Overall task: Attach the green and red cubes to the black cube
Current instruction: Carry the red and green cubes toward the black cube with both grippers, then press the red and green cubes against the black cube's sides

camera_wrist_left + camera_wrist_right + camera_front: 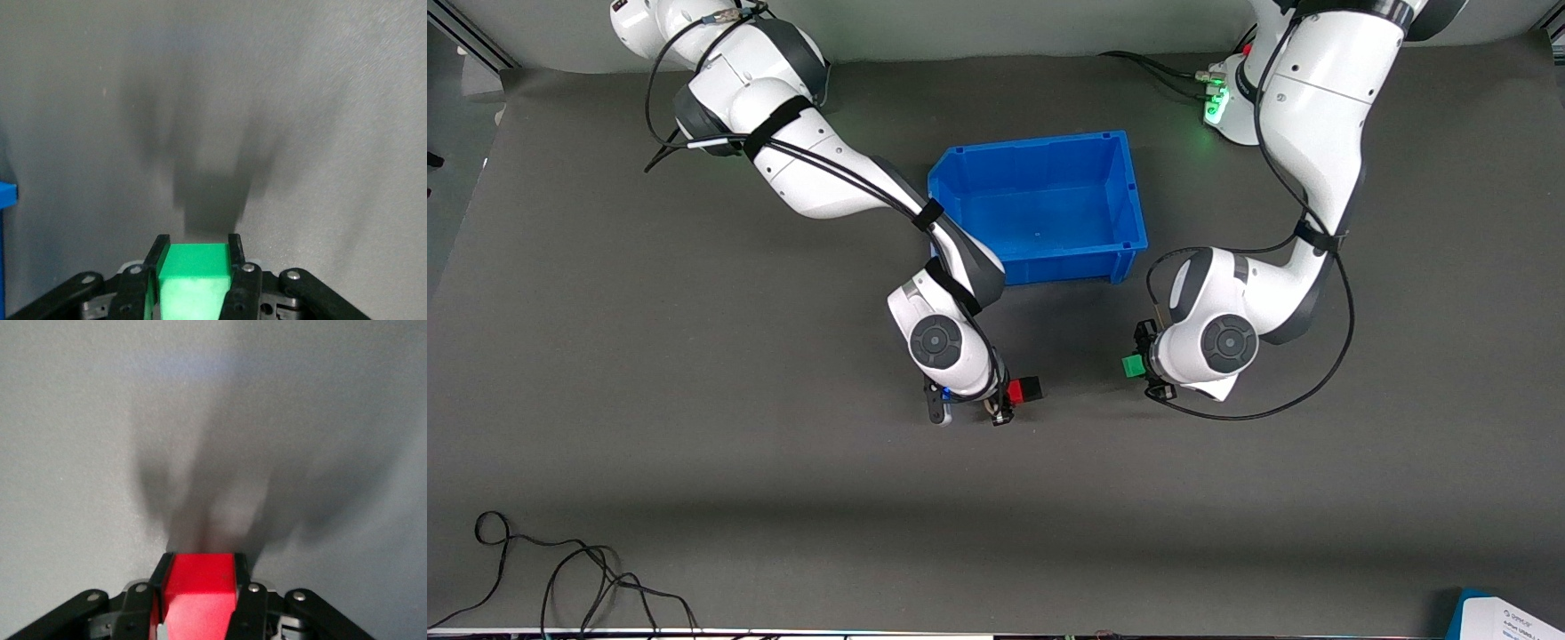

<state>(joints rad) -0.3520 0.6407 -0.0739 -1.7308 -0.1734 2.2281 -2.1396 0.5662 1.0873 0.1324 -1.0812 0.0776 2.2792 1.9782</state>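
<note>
My right gripper (pixel 1018 393) is shut on the red cube (pixel 1015 391), held over the bare table nearer to the front camera than the blue bin (pixel 1129 204). In the right wrist view the red cube (pixel 200 583) sits between the fingertips of the right gripper (pixel 200 557), with shadow on the mat below. My left gripper (pixel 1136 365) is shut on the green cube (pixel 1132 365), over the table toward the left arm's end. In the left wrist view the green cube (pixel 195 267) fills the left gripper (pixel 197 240). The black cube is attached to the red cube, on the side toward the green cube.
The blue bin looks empty; its edge shows in the left wrist view (pixel 7 193). Loose black cables (pixel 560 578) lie at the table's near edge toward the right arm's end. A white and blue object (pixel 1507 618) sits at the near corner toward the left arm's end.
</note>
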